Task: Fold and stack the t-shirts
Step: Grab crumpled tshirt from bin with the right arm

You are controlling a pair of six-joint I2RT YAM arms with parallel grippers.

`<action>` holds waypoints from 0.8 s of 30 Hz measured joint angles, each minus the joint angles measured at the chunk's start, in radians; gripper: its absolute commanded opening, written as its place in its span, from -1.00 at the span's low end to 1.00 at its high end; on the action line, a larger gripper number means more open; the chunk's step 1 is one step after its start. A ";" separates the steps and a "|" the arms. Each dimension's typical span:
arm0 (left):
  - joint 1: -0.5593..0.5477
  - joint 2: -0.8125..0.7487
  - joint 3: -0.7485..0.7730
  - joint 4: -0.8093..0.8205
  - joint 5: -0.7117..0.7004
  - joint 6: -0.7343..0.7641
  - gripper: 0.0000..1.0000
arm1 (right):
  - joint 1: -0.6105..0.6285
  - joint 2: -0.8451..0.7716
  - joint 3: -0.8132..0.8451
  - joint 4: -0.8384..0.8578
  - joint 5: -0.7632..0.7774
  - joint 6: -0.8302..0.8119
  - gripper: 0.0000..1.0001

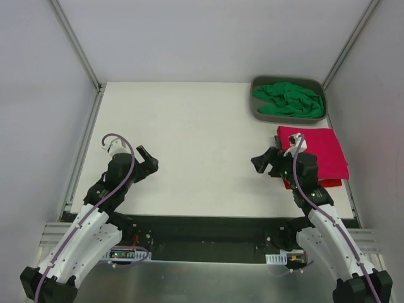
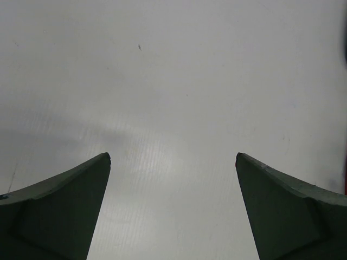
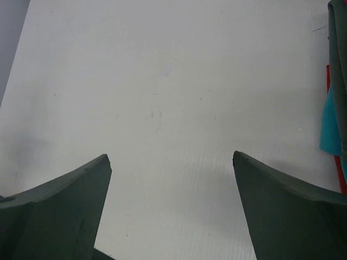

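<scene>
Top view: the flat white table (image 1: 202, 126) is filling most of the frame, with grey walls standing around it. Two white-and-black arms are reaching in from the near edge. The left arm (image 1: 95, 218) is angling over the table's left half and the right arm (image 1: 322, 218) over its right half.

Task items:
- The folded crimson-pink cloth t-shirt (image 1: 319, 151) is lying as a flat rectangle at the table's right edge, on top of a stack.
- A red cloth layer (image 1: 331, 183) is showing under its near edge.
- In the right wrist view a sliver of teal cloth (image 3: 328, 127) is showing at the right border with a thin red edge beside it. I cannot tell how these are layered.
- The bright green cloth t-shirt (image 1: 287, 101) is lying crumpled and unfolded inside the grey plastic tray (image 1: 289, 79).
- The tray is sitting at the far right corner, just beyond the stack.

Grippers:
- The left gripper (image 1: 150, 164) is sitting over bare table, well apart from all cloth.
- In the left wrist view its dark fingers (image 2: 59, 211) are standing wide apart, with nothing between them.
- The right gripper (image 1: 260, 163) is pointing toward the table's middle, just beside the stack's left edge. Its wrist is overlapping the stack in the top view.
- Its fingers (image 3: 59, 211) are also spread wide, framing only bare table.
</scene>
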 measured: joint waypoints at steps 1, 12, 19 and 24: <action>0.000 0.000 0.000 0.000 0.000 0.000 0.98 | 0.000 0.009 0.000 0.004 0.000 0.000 0.93; 0.000 0.025 0.000 0.000 -0.003 -0.001 0.98 | 0.000 0.072 0.005 0.059 0.008 0.010 0.93; 0.000 0.054 0.000 0.002 -0.005 -0.003 0.98 | 0.000 0.281 0.296 -0.057 0.272 -0.058 0.93; 0.000 0.120 0.014 0.019 -0.009 -0.003 0.98 | -0.018 0.584 0.710 -0.209 0.447 -0.145 0.93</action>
